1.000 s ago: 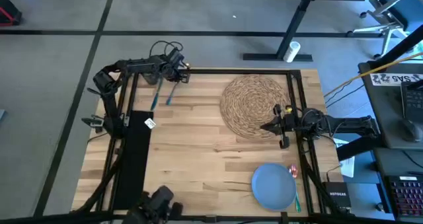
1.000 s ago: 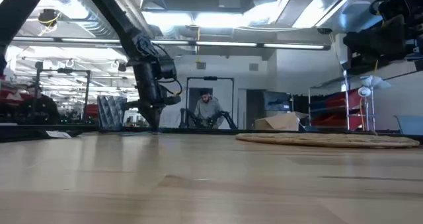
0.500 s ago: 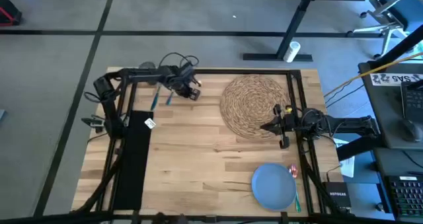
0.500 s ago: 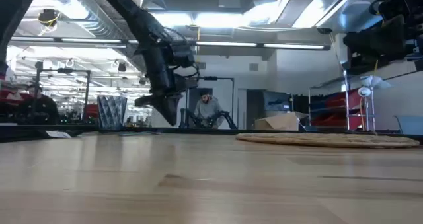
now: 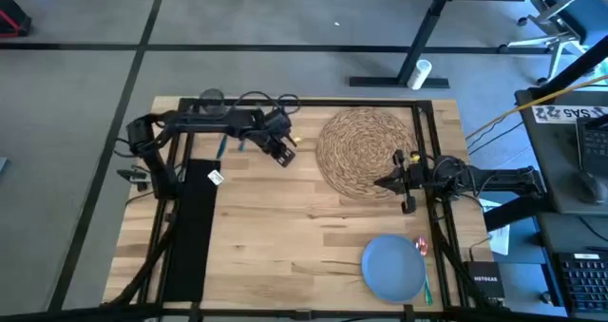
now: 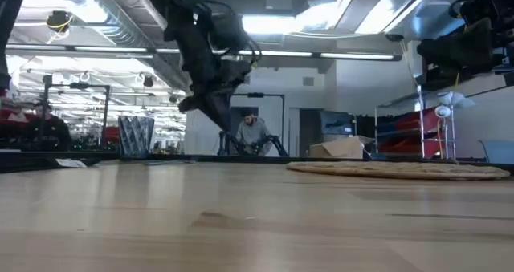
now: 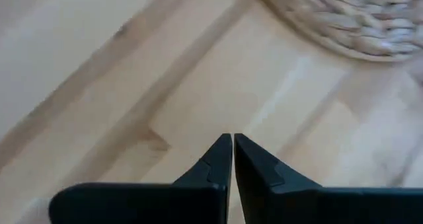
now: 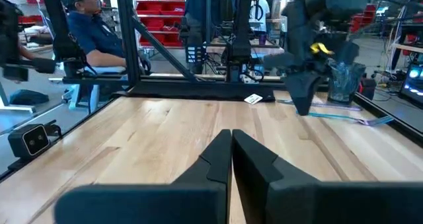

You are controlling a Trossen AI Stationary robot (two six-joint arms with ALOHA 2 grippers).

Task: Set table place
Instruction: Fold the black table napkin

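Note:
The round woven placemat [image 5: 364,151] lies flat at the table's far right. My left gripper [image 5: 288,154] hovers shut and empty above the bare wood just left of it; the left wrist view shows its fingertips [image 7: 232,143] with the placemat [image 7: 344,16] ahead. My right gripper [image 5: 382,181] waits shut over the placemat's near right rim. The blue plate [image 5: 392,268] rests at the near right edge, with red-handled [image 5: 421,247] and green [image 5: 427,286] cutlery beside it. The black napkin [image 5: 195,222] lies along the left side. Teal cutlery [image 5: 221,143] and the grey glass [image 5: 211,101] sit at the far left.
A small white tag [image 5: 215,177] lies by the napkin's far end. Black frame bars [image 5: 425,142] cross the table's right side. Bare wood [image 5: 294,217] stretches between napkin and plate. People sit in the room beyond the table [image 6: 252,134].
My left gripper has left the teal cutlery at the far left edge, risen, and swung toward the table's right and slightly nearer, ending next to the placemat. Its fingers look shut throughout. The cutlery stays where it lay.

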